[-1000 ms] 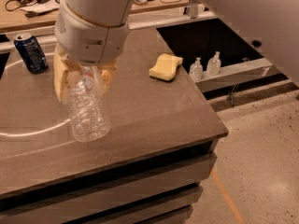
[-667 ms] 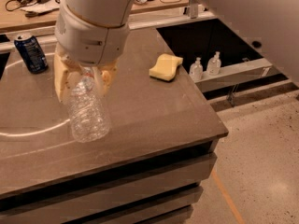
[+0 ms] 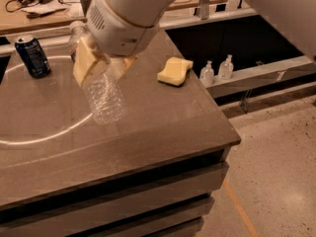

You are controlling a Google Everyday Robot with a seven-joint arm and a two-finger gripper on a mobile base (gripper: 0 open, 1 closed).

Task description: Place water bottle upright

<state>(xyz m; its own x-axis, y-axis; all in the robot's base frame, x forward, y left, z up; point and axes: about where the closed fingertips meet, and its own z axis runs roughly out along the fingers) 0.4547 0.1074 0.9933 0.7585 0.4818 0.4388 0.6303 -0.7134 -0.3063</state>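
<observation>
The water bottle (image 3: 104,98) is clear ribbed plastic. It is held tilted over the grey table (image 3: 163,127), with its base down toward the table's middle and its neck (image 3: 76,31) pointing up and to the back left. My gripper (image 3: 102,67) is shut on the bottle's upper body, with its tan fingers (image 3: 85,62) on either side. The large white wrist above hides most of the label. I cannot tell whether the base touches the table.
A dark blue drink can (image 3: 32,56) stands at the back left of the table. A yellow sponge (image 3: 175,70) lies near the back right edge. Two small pump bottles (image 3: 207,73) stand on a low shelf to the right. Floor lies beyond the table's right edge.
The gripper and bottle have shifted a little to the right and up. The wrist has turned, so the bottle's neck now shows at the upper left.
</observation>
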